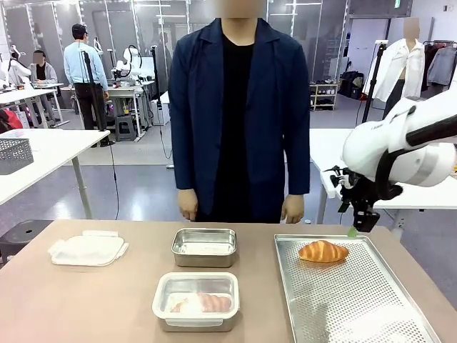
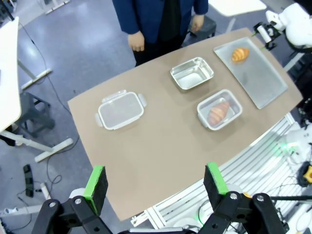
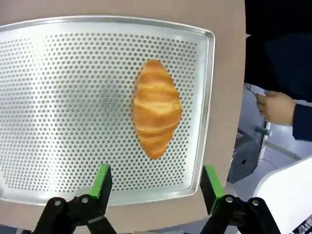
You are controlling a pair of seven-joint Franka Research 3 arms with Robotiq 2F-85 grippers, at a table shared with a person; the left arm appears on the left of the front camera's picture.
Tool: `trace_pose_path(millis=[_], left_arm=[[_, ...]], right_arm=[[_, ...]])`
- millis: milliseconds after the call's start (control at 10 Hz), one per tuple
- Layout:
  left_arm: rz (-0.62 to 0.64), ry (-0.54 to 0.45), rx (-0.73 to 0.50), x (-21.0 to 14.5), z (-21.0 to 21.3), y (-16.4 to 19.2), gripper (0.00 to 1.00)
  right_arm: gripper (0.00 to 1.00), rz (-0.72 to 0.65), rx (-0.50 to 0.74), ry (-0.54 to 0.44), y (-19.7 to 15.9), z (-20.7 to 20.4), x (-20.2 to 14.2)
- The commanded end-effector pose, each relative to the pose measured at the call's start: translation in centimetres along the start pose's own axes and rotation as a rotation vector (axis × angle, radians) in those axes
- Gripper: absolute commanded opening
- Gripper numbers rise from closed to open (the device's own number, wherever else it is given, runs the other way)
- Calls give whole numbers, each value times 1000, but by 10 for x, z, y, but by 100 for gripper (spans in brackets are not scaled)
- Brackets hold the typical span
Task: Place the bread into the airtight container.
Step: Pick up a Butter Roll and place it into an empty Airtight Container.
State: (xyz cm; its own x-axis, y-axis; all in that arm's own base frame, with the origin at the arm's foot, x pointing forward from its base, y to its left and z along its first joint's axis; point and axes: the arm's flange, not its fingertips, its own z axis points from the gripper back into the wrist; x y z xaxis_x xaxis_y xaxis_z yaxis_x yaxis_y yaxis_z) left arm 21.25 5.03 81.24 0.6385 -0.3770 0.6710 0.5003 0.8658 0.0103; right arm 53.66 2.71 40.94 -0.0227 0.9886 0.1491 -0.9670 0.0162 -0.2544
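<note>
Two croissants on this table, and the one that counts is the golden-brown, ridged croissant (image 1: 323, 251) (image 2: 240, 54) (image 3: 157, 108). It's glossy, fat in the middle and pointy at both ends, and lies loose at the far end of the perforated silver metal baking tray (image 1: 357, 307) (image 2: 265, 85) (image 3: 58, 97). The other croissant (image 1: 203, 303) (image 2: 218, 112) already sits in the pale-rimmed rectangular container (image 1: 196, 323) (image 2: 202, 111) near the middle of the table, with an empty shiny steel rectangular tub (image 1: 204, 231) (image 2: 191, 75) right behind it. A translucent plastic lid with clip tabs (image 1: 87, 250) (image 2: 120, 110) lies off to the left, well apart from the rest. The right gripper (image 1: 355, 227) (image 3: 157, 180) hangs above the tray's far right corner with its jaws spread wide and nothing between them, the loose croissant just ahead of it, not touching. The left gripper (image 2: 155, 184) is high above the table, jaws also spread and empty. The surface is a plain matte brown tabletop (image 1: 86, 307) (image 2: 161, 146). A person in a dark navy jacket (image 1: 239, 114) stands at the far edge, hands down. Behind that it's a lab: grey floor, white tables, glass partitions, and a few more people.
</note>
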Motion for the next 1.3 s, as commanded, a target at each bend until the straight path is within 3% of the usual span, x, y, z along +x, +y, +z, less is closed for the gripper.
trace_pose_path(millis=[0, 500, 600, 1200], left_arm=[[-10, 3, 2, 0, 0, 0, 100], [-10, 3, 2, 0, 0, 0, 100], [-10, 3, 2, 0, 0, 0, 100], [-10, 3, 2, 0, 0, 0, 100]], right_arm=[[91, -43, -4, 60, -16, -24, 13], [91, -117, 41, 50, -29, -62, 27], [91, -61, 24, 31, -21, -55, 22], [91, -61, 24, 31, -21, -55, 22]])
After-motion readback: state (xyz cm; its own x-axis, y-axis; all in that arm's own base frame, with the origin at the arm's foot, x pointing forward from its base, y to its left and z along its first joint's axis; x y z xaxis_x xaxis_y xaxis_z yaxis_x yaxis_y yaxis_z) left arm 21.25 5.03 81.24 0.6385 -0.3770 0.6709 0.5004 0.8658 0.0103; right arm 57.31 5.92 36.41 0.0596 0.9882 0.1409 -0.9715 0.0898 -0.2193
